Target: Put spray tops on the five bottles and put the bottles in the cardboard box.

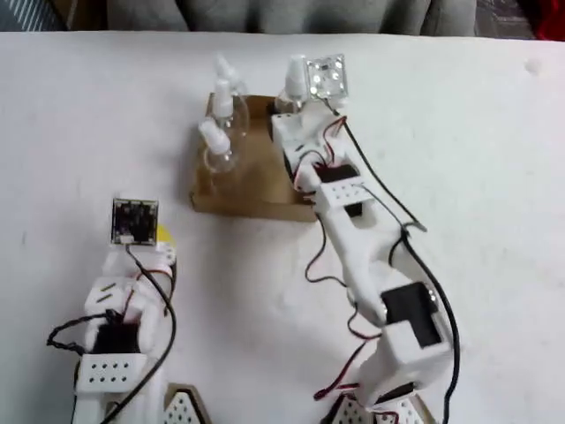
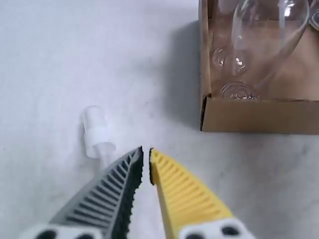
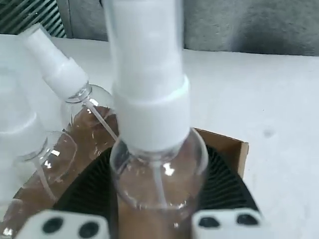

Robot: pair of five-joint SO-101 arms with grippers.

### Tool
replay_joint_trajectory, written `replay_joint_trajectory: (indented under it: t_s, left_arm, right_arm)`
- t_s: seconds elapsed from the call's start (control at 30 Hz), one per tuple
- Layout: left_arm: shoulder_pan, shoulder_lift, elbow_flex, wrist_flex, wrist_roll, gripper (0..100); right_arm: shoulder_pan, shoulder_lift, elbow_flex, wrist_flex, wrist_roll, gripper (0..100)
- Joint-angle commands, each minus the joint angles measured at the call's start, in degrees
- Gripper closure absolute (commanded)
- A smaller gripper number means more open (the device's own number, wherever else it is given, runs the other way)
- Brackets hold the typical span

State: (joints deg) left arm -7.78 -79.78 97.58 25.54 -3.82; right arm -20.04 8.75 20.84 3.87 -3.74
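The cardboard box [image 1: 252, 208] sits at the table's far middle. My right gripper [image 1: 291, 115] is over its right side, shut on a clear bottle [image 3: 154, 149] with a white spray top [image 3: 149, 74], held upright above the box floor [image 3: 229, 147]. Other capped bottles [image 1: 219, 110] [image 3: 75, 99] stand in the box's left part. My left gripper [image 2: 146, 152] rests shut low over the table near the front left, with nothing seen between its fingers. A loose white spray top [image 2: 97, 132] lies on the table just beside the grey finger [image 2: 114, 184].
The box's near wall [image 2: 259, 117] stands a short way beyond my left gripper, with clear bottle bases [image 2: 239, 89] behind it. White tabletop [image 1: 459, 132] spreads to either side of the box. The right arm [image 1: 371, 256] stretches from the front edge to the box.
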Motion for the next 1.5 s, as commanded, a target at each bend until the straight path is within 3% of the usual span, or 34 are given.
replay_joint_trajectory:
  t_s: [0.0, 0.7, 1.47]
  left_arm:
    - [0.75, 0.66, -0.26, -1.58, -0.44, 98]
    - [0.66, 0.48, -0.26, -1.58, -0.44, 98]
    - [0.57, 0.48, -0.26, -1.58, -0.44, 98]
  right_arm:
    - [0.57, 2.15, -5.89, -1.19, 0.35, 98.2]
    - [3.38, 16.04, -17.41, -1.19, 0.88, 98.2]
    - [3.47, 17.89, -17.41, -5.93, 0.97, 98.2]
